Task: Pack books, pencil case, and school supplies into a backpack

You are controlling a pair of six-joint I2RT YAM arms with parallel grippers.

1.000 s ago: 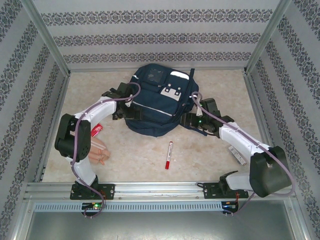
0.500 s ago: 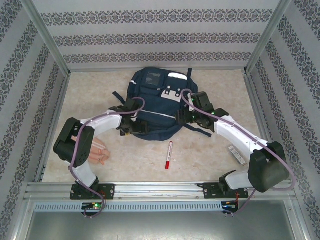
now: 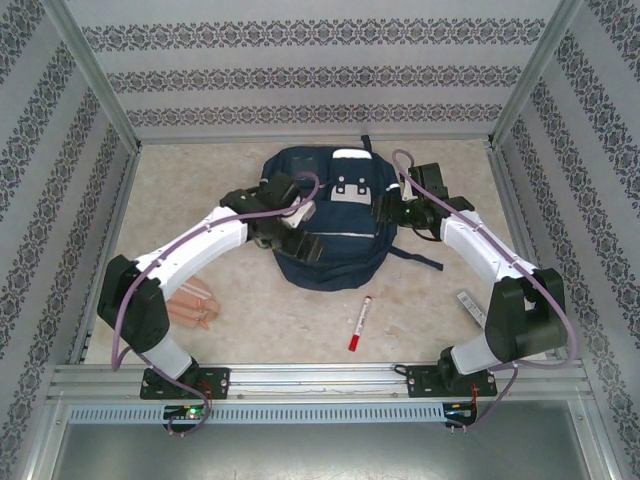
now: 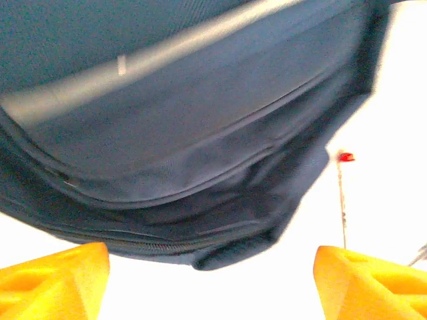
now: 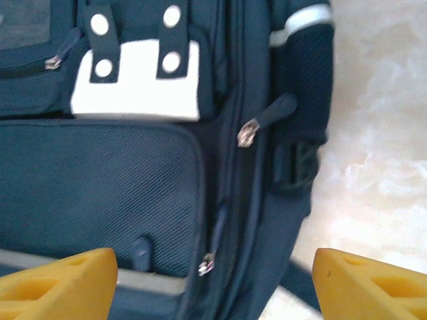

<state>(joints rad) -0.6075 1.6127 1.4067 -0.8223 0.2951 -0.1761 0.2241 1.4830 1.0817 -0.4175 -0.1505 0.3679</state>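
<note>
Navy-blue backpack (image 3: 330, 225) lay flat, front up, mid-table and toward the far edge, straps trailing off its right side. White square patches and a pale stripe showed on its front pockets (image 5: 133, 187), zip pulls hanging along the side seam. The marker pen (image 3: 360, 322) lay just beyond its near end, red cap pointing at the near edge. The peach-pink ribbed pencil case (image 3: 190, 305) sat by the left edge.

Bright, even light, soft shadows; the left wrist view blurs the backpack (image 4: 167, 133) and bleaches the tabletop (image 4: 400, 100) white.
</note>
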